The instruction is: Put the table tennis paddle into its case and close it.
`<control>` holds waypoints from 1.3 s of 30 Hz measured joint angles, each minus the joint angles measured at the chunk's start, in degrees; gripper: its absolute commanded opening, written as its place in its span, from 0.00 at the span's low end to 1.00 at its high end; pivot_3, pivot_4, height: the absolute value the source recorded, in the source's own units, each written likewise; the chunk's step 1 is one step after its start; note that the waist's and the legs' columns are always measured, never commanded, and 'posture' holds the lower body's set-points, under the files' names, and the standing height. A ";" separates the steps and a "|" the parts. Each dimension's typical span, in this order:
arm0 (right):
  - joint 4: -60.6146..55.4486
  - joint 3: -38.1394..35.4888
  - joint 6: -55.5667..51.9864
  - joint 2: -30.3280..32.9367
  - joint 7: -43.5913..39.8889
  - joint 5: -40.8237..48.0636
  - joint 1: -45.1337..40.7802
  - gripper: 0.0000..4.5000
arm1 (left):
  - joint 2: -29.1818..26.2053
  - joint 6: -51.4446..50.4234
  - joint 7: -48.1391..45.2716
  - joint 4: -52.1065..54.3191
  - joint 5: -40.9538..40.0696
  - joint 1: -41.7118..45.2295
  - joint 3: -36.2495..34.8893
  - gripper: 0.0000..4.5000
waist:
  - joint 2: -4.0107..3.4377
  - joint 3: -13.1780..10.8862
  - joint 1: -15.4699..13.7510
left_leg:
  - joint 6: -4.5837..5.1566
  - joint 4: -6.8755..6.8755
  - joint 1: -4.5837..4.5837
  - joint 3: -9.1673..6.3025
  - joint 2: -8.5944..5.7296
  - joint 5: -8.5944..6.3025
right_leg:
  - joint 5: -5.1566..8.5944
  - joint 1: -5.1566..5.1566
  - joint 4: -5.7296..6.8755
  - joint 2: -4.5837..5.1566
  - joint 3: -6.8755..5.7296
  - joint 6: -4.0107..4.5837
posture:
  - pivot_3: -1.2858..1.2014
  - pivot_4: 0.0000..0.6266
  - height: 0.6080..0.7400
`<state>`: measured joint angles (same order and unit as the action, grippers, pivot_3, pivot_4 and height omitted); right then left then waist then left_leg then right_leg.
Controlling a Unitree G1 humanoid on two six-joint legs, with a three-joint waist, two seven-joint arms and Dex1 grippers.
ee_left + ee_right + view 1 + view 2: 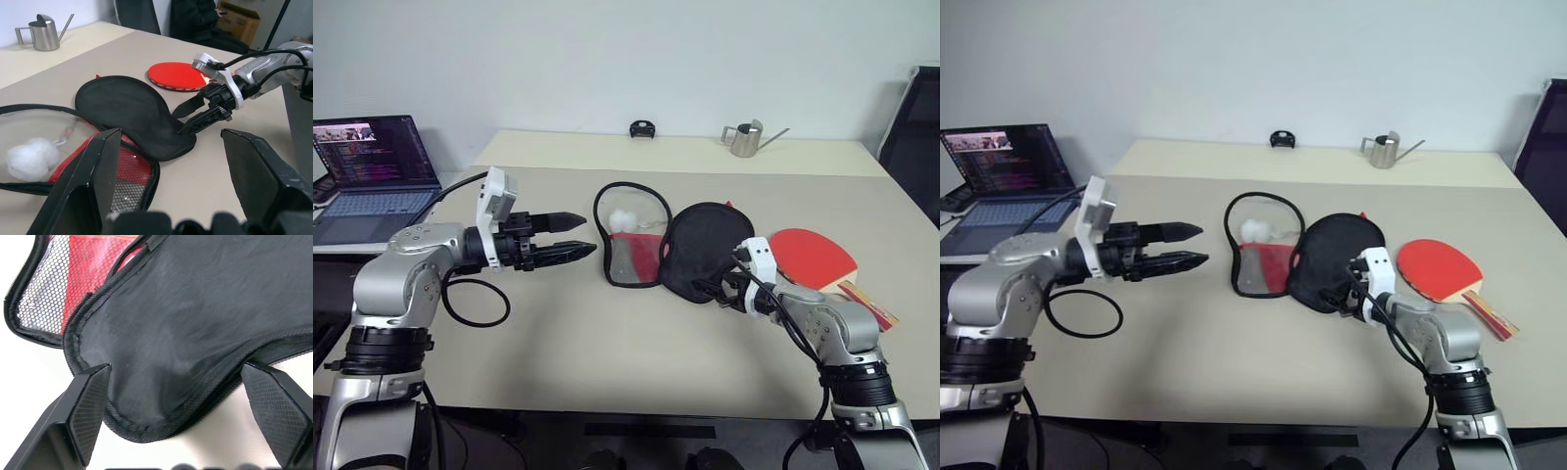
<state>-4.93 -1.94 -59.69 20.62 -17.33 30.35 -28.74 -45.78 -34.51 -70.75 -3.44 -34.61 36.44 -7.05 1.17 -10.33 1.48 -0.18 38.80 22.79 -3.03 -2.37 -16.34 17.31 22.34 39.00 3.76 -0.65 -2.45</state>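
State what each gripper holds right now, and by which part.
Nothing is held. The right gripper is open, its fingers either side of the case's black flap. The left gripper is open above the table.

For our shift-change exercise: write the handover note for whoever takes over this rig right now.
Left gripper: open, held above the table, beside the case.
Right gripper: open, its fingers straddling the narrow end of the case's black half; not closed on it.
Case: unzipped, spread flat; red mesh half to the left.
Table tennis paddle: on the table right of the case, untouched.
Done: case opened. Left: insert paddle, fold shut, zip.
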 measured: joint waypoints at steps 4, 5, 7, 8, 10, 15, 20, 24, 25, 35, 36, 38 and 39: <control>-2.44 -0.22 -0.37 0.28 1.56 -1.12 0.79 1.00 | -0.18 0.12 0.00 0.00 0.02 -0.11 -0.02 0.78 | 0.00 0.00 0.03 | 0.00 0.00 0.01 0.00 0.00 0.00 | 0.00 0.01 0.01 0.00 0.00 0.00 | 0.52 0.24 1.00; -3.38 -0.34 -0.62 0.54 1.83 -1.46 1.18 1.00 | -0.23 0.15 0.01 0.00 0.07 -0.20 -0.01 0.78 | 0.00 0.00 0.03 | 0.00 0.00 0.01 0.00 0.00 0.00 | 0.00 0.01 0.00 0.00 0.01 0.00 | 0.52 0.24 1.00; -5.14 -0.36 -1.09 1.12 2.75 -2.26 2.12 1.00 | -0.24 0.20 0.03 0.00 0.22 -0.34 -0.02 0.78 | 0.00 0.00 0.03 | 0.00 0.00 0.01 0.00 0.00 0.00 | 0.00 0.01 0.00 0.00 0.00 0.00 | 0.52 0.24 1.00; -5.76 -0.36 -1.32 1.36 2.92 -2.45 2.60 1.00 | -0.24 0.20 0.04 0.00 0.29 -0.38 -0.02 0.78 | 0.00 0.00 0.04 | 0.00 0.00 0.01 0.00 0.00 0.00 | 0.00 0.01 0.00 0.00 0.01 0.00 | 0.52 0.24 1.00; -6.68 -0.26 -1.79 1.33 3.96 -3.33 3.20 1.00 | -0.22 0.25 0.07 -0.01 0.55 -0.38 0.00 0.78 | 0.00 0.00 0.10 | 0.01 0.00 0.00 0.00 0.00 0.00 | 0.00 0.01 0.02 -0.01 0.02 0.00 | 0.52 0.24 1.00; -6.84 -0.21 -2.14 -1.44 5.38 -4.43 3.49 1.00 | -0.12 0.36 0.08 -0.17 0.80 -0.36 0.02 0.78 | 0.00 0.00 0.18 | 0.01 0.00 -0.02 0.00 0.02 0.00 | 0.00 0.02 0.05 -0.06 0.02 0.00 | 0.52 0.24 1.00; -5.59 -0.16 -2.21 -5.74 4.44 -3.73 2.41 1.00 | 0.00 1.03 0.07 -0.70 0.86 -0.31 0.14 0.78 | 0.00 0.00 0.24 | 0.00 0.00 -0.03 0.00 0.02 0.00 | 0.00 0.02 0.05 -0.06 0.03 0.00 | 0.52 0.24 1.00; -3.36 0.89 -1.97 -7.29 3.52 -3.90 0.36 1.00 | 0.01 1.20 0.08 -0.84 0.87 -0.25 0.16 0.78 | 0.00 0.00 0.31 | -0.01 0.00 -0.03 0.00 0.02 0.00 | 0.00 0.04 0.06 -0.07 0.03 0.00 | 0.52 0.24 1.00; -2.83 1.20 -1.77 -7.66 3.34 -4.08 -0.14 1.00 | 0.01 1.21 0.09 -0.87 0.88 -0.25 0.16 0.78 | 0.00 0.00 0.33 | -0.01 0.00 -0.03 0.00 0.02 0.01 | 0.00 0.04 0.06 -0.07 0.03 0.00 | 0.52 0.24 1.00; -1.25 0.82 -2.19 -8.93 3.20 -4.17 -1.03 0.33 | -0.02 1.24 0.15 -0.86 0.99 -0.70 0.16 0.79 | -0.01 0.00 0.33 | -0.01 0.00 -0.02 0.00 0.02 0.01 | 0.00 0.05 0.07 -0.07 0.04 0.00 | 0.52 0.24 1.00; -1.52 -0.18 -3.27 -9.64 3.35 -3.44 -1.02 0.24 | -0.02 1.24 0.13 -0.84 0.99 -0.91 0.17 0.79 | -0.01 0.00 0.33 | -0.01 0.00 -0.02 0.00 0.02 0.01 | 0.00 0.05 0.07 -0.07 0.04 0.00 | 0.52 0.24 1.00; -2.13 -2.04 -5.55 -10.63 3.68 -1.71 -1.02 0.07 | -0.02 1.24 0.09 -0.75 0.99 -1.02 0.20 0.79 | -0.01 0.00 0.32 | -0.01 0.00 -0.01 -0.01 0.02 0.01 | 0.00 0.06 0.07 -0.07 0.04 0.00 | 0.52 0.24 1.00; -2.86 -3.16 -7.14 -11.00 3.74 -0.67 -1.01 0.01 | -0.01 1.23 0.06 -0.55 0.98 -1.01 0.25 0.79 | -0.01 0.00 0.31 | -0.01 0.00 0.00 -0.01 0.02 0.01 | 0.00 0.06 0.06 -0.07 0.04 0.00 | 0.52 0.24 1.00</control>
<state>-7.78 -5.10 -66.83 9.62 -13.59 29.68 -29.75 -45.79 -33.28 -70.70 -4.00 -33.63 35.42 -6.80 1.17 -10.33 1.79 -0.19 38.81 22.78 -3.03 -2.35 -16.34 17.31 22.40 39.07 3.70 -0.61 -2.45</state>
